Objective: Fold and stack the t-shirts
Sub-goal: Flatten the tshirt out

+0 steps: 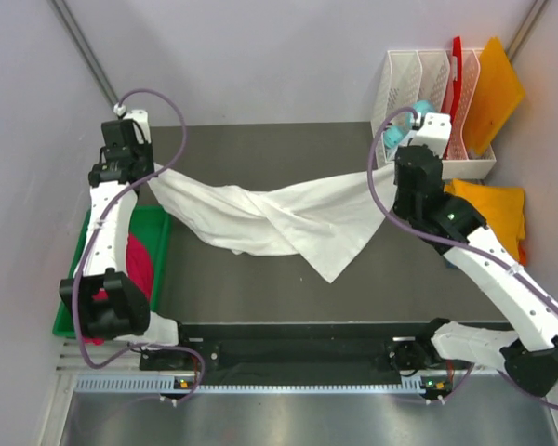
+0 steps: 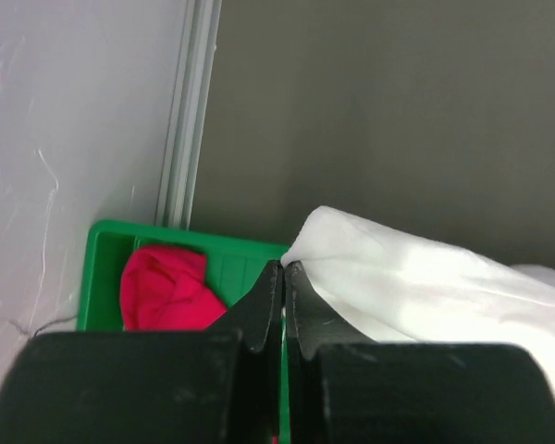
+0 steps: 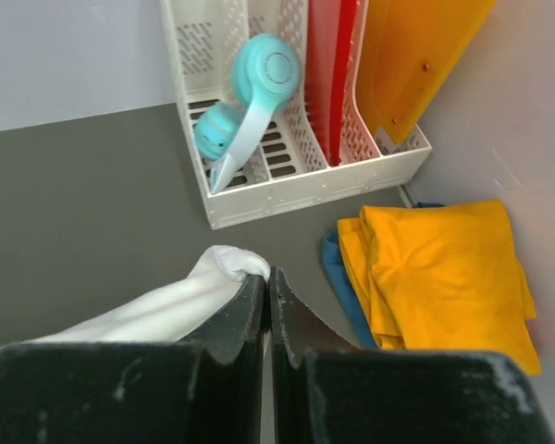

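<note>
White t-shirt (image 1: 279, 218), one only, is stretched across the table (image 1: 260, 288) between the two arms, its middle draped on the dark surface. One crimson-pink t-shirt (image 2: 166, 287) lies bunched in the green bin (image 2: 111, 242) at the left. At the right, near the white rack (image 3: 296, 199), one folded yellow-orange t-shirt (image 3: 444, 277) sits on one blue t-shirt (image 3: 338, 273). The left gripper (image 2: 283, 268) is pinched tight on one end of the white t-shirt, and the right gripper (image 3: 267, 276) is clamped on the other end
</note>
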Robot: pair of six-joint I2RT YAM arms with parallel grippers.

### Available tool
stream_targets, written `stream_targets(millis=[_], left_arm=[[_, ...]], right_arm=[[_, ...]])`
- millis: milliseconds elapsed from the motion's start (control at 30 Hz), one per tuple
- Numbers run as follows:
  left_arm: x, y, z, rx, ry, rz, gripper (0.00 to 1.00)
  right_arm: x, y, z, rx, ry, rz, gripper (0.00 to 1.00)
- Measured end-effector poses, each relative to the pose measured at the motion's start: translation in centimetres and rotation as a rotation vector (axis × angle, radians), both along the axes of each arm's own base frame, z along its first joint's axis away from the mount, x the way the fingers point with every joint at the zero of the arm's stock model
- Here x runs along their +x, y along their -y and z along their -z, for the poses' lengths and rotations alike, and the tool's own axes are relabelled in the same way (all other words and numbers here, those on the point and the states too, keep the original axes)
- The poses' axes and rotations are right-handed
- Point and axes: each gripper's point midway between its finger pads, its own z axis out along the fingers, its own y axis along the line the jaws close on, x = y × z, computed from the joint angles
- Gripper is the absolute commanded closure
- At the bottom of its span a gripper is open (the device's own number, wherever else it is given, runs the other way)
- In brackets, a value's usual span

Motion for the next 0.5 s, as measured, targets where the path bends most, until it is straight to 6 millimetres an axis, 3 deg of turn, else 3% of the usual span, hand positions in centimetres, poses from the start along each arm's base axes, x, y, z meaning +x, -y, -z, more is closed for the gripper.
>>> stream_targets(millis=[200, 300, 367, 500], left_arm=[[4.8, -0.6, 0.1, -0.016, 0.013, -0.011, 1.0], [6.4, -0.9, -0.4, -0.017, 0.022, -0.014, 1.0], [7.4, -1.4, -2.2, -0.014, 0.056, -0.02, 1.0], [9.3, -3.3, -9.3, -0.003, 0.211, -0.046, 1.0]], right_arm=[[3.6, 2.9, 2.1, -0.002, -0.067, 0.094, 1.0], [4.9, 3.3, 1.6, -0.003, -0.07, 0.102, 1.0], [5.3, 3.1, 0.2, 0.0, -0.047, 0.091, 1.0], [5.7, 2.8, -3.9, 0.032, 0.053, 0.069, 1.0]])
